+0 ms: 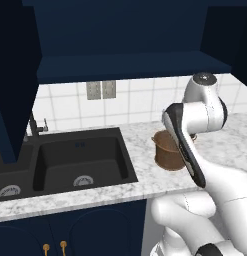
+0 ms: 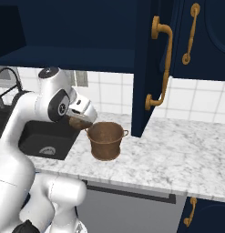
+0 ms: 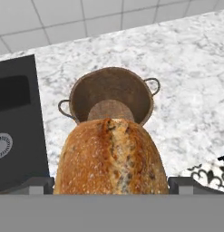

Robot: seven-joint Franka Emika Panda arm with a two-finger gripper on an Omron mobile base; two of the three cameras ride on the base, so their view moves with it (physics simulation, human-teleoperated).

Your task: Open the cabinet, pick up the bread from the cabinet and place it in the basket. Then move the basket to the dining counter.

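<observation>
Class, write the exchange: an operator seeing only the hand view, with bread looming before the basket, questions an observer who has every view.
Operator: Is the bread over the basket's mouth?
Observer: Not quite. In the right base view the bread hangs in the end effector just outside the basket rim, on the sink side.
Operator: Anything tall nearby?
Observer: Yes, the open cabinet door stands close behind the basket's other side.

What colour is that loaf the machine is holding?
Golden orange-brown crust, speckled, with a paler split down the middle; the bread shows best in the hand view.
</observation>
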